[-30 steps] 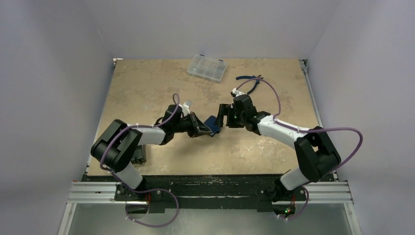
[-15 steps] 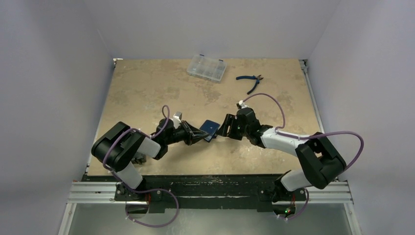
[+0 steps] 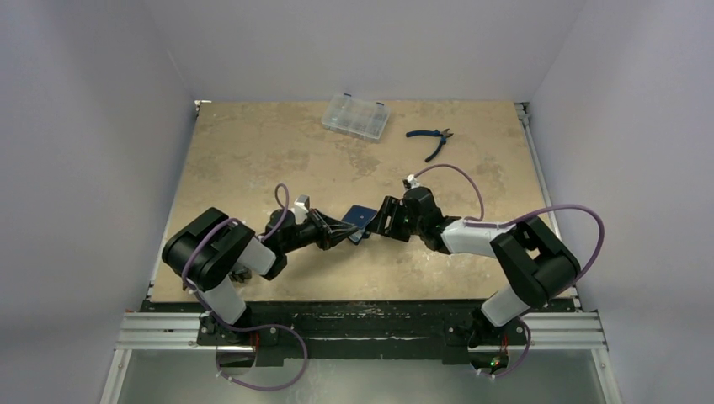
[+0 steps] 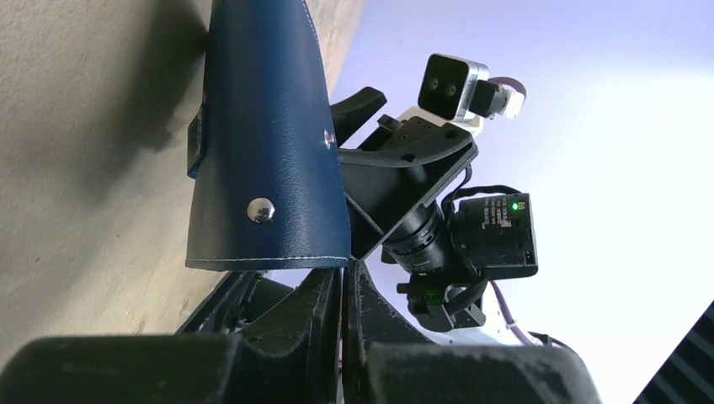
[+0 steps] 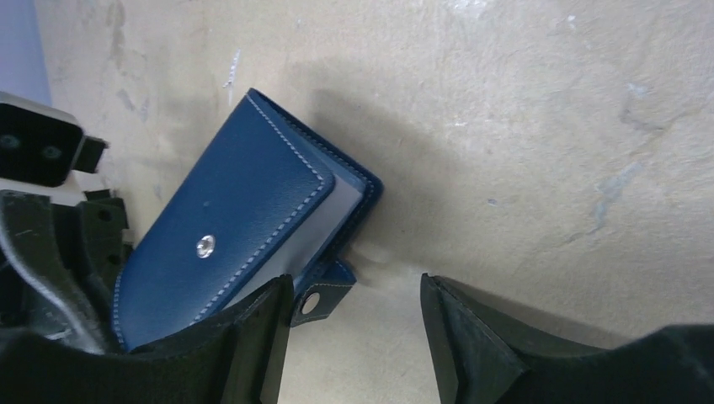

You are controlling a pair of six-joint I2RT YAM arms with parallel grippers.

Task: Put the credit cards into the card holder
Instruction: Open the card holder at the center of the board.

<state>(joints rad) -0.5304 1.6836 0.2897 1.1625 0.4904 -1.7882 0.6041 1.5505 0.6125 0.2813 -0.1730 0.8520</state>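
Card holder position: the card holder [image 5: 227,240] is near the middle of the table [image 3: 253,160], between the two arms, tilted with one edge raised off the surface.
Left gripper: the left gripper [image 4: 341,295] has its jaws pressed nearly together, pinching the near-left edge of the card holder.
Right gripper: the right gripper [image 5: 354,295] has its jaws parted with a clear gap and holds nothing. It sits just beside the card holder's right end.
Snap tab: the snap tab [image 5: 322,299] hangs loose by the right gripper's jaws, so the card holder is unfastened.
Progress: judged early or middle. No credit cards lie loose anywhere on the table.
Remaining: cannot be settled from these views.
Uncertain: a pale layer [image 5: 341,209] shows under the cover. Whether it is a card or lining cannot be told.
Hidden: the card holder's interior, and the table under both arms.
Other items: the compartment case [image 3: 354,116] and the pliers [image 3: 429,140] lie at the far edge, well apart.
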